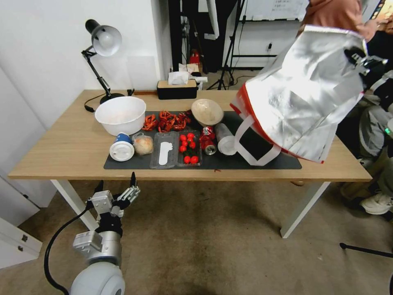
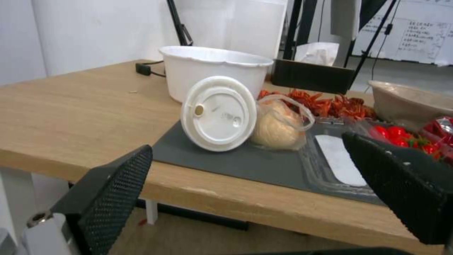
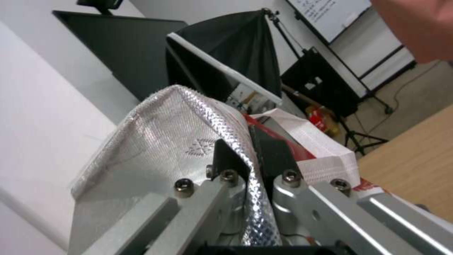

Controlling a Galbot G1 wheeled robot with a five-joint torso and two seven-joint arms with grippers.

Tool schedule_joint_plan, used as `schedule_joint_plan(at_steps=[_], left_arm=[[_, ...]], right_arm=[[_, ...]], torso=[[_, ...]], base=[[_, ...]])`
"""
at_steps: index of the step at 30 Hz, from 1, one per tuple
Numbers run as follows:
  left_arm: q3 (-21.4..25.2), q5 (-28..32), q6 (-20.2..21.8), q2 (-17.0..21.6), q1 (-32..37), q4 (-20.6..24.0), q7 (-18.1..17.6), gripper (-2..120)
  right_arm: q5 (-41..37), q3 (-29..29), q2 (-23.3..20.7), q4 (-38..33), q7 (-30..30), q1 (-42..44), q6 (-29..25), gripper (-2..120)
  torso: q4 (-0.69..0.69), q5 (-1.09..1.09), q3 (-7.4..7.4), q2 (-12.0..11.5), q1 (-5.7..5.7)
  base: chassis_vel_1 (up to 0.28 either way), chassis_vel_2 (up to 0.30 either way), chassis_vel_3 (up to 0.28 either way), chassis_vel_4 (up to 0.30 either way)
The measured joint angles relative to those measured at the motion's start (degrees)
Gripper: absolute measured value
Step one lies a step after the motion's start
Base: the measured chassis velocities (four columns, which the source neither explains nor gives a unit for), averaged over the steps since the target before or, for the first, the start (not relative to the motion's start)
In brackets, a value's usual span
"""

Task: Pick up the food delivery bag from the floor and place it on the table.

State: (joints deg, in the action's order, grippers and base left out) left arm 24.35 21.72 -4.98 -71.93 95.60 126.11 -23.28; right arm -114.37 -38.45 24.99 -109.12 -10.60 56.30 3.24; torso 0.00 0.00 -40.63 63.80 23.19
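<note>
My right hand (image 1: 362,61) grips the white, foil-lined paper delivery bag (image 1: 303,98) aloft over the light-wood surface (image 1: 73,143); lowering comes next. Left hand (image 1: 116,190) hangs released.

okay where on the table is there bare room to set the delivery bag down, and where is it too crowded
The table has bare wood left of the white bowl, and a strip along the near edge before the dark mat. The mat's left and middle are crowded with food. Its right end lies under the food delivery bag held by the right gripper.
</note>
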Motion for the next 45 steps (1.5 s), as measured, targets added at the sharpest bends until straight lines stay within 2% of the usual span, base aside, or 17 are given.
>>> schedule_joint_plan(at_steps=[18,26,43,44,45], left_arm=[[-0.1,-0.2,0.3,0.2,-0.3,-0.2,0.0,100],[-0.1,-0.2,0.3,0.2,-0.3,-0.2,-0.1,100],[0.2,-0.1,0.3,0.0,-0.2,0.2,-0.2,100],[0.2,-0.1,0.3,0.0,-0.2,0.3,-0.2,100],[0.2,0.0,0.3,0.0,-0.2,0.4,-0.3,100]], right_arm=[[0.9,2.0,-0.3,4.9,-7.5,-2.0,5.9,0],[1.5,5.9,-0.4,8.2,-11.4,-6.4,9.1,0],[2.6,10.5,-0.4,11.4,-15.6,-13.1,13.1,0],[2.8,10.7,-0.4,11.4,-15.7,-13.1,13.2,1],[3.1,11.0,-0.3,11.5,-15.7,-13.3,13.5,8]], torso=[[-0.01,0.00,0.00,0.0,0.00],[0.00,0.00,0.00,0.0,0.00],[0.00,0.00,0.00,0.0,0.00],[-0.01,0.00,0.00,0.0,0.00],[0.00,0.00,0.00,0.0,0.00]], base=[[0.000,0.000,0.000,0.000],[0.000,0.000,0.000,0.000],[0.000,0.000,0.000,0.000],[0.000,0.000,0.000,0.000],[0.000,0.000,0.000,0.000]])
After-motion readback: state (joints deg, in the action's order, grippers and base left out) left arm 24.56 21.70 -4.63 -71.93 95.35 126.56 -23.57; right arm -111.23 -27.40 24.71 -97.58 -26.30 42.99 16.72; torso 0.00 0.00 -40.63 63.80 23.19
